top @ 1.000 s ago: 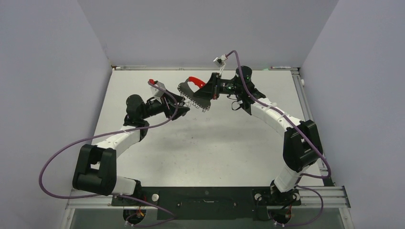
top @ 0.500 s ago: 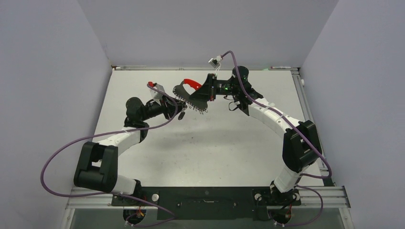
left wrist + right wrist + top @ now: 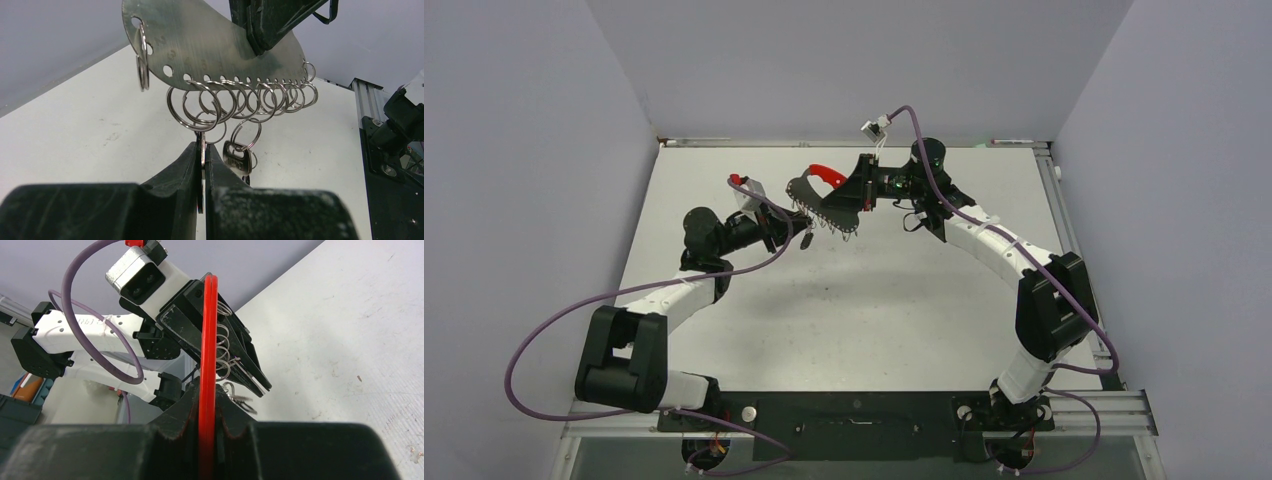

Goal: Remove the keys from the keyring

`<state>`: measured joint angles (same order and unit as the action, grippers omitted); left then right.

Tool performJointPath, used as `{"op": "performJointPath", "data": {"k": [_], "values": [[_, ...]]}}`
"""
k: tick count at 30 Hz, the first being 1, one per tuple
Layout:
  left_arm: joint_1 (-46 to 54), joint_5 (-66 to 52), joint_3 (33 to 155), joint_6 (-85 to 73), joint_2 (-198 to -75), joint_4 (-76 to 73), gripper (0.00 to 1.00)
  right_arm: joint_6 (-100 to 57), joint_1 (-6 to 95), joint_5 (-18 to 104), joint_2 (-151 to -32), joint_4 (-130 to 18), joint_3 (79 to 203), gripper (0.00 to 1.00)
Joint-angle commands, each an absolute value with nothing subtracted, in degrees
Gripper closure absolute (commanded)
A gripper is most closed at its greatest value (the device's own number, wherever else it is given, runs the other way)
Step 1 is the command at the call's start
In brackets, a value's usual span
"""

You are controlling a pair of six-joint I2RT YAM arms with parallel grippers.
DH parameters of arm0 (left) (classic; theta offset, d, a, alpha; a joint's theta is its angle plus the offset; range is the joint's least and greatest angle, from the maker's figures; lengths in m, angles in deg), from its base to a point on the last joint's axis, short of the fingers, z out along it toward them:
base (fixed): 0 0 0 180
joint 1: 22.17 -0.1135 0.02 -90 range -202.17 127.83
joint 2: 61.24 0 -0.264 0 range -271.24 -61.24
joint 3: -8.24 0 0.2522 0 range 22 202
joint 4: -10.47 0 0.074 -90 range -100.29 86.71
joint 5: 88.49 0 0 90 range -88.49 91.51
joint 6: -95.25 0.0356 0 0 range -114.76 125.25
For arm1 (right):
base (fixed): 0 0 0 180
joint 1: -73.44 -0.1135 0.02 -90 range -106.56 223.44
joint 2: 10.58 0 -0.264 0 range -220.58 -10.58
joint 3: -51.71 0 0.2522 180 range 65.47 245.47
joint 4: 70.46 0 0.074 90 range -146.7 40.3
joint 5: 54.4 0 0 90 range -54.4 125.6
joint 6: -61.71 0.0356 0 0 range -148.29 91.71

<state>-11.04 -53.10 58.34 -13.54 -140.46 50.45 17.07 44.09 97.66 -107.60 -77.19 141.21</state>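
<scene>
Left fingers pinch what may be a key hanging from the keyring, which right fingers clamp.

Keyring, grey metal band, left wrist view: row of faint stamped numerals just above holes along lower edge. Digits near left end of band appear as "2" and "3"; rest too faint to read. Dark-headed key, hanging below band: head surface shows stamped lettering, too unclear to read. Top view and right wrist view: no legible text, label or number found.
</scene>
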Motion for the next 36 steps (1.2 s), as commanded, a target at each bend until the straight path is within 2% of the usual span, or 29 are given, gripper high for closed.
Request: {"op": "performJointPath", "data": {"k": [1,36], "values": [[-11.4,-52.5,58.7,-12.8,-139.1,50.7,1.0,18.0,44.0,98.8,-105.0,-81.7,143.7,0.95],[-12.4,-54.2,57.5,-14.0,-136.8,49.7,1.0,19.1,45.5,96.8,-105.1,-83.4,141.5,0.95]]}}
